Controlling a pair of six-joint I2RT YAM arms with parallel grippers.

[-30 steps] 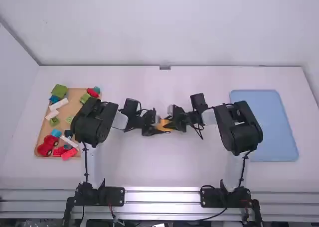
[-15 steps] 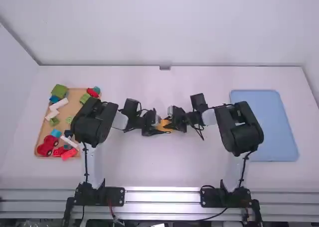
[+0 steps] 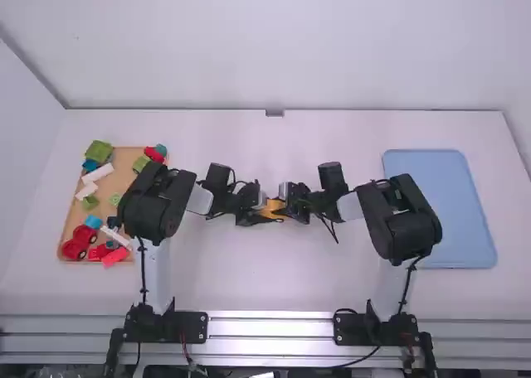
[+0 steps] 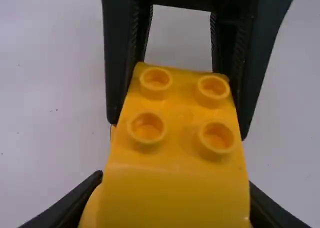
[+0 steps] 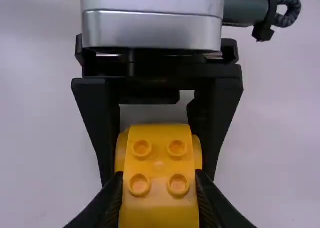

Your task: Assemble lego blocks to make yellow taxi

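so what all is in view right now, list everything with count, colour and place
yellow piece: one, yellow, mid-table between the grippers; could be more than one block joined, can't tell
brown tray: one, light brown, table's left side
green blocks: at least three, green, brown tray
white blocks: three, white, brown tray
red blocks: at least three, red, brown tray
blue blocks: at least two, blue, brown tray
blue tray: one, light blue, table's right side
table: one, white, under it all
wall: white, behind the table
arms: two, black and white, left and right
left gripper: one, black, fingers on the yellow piece
right gripper: one, black, same
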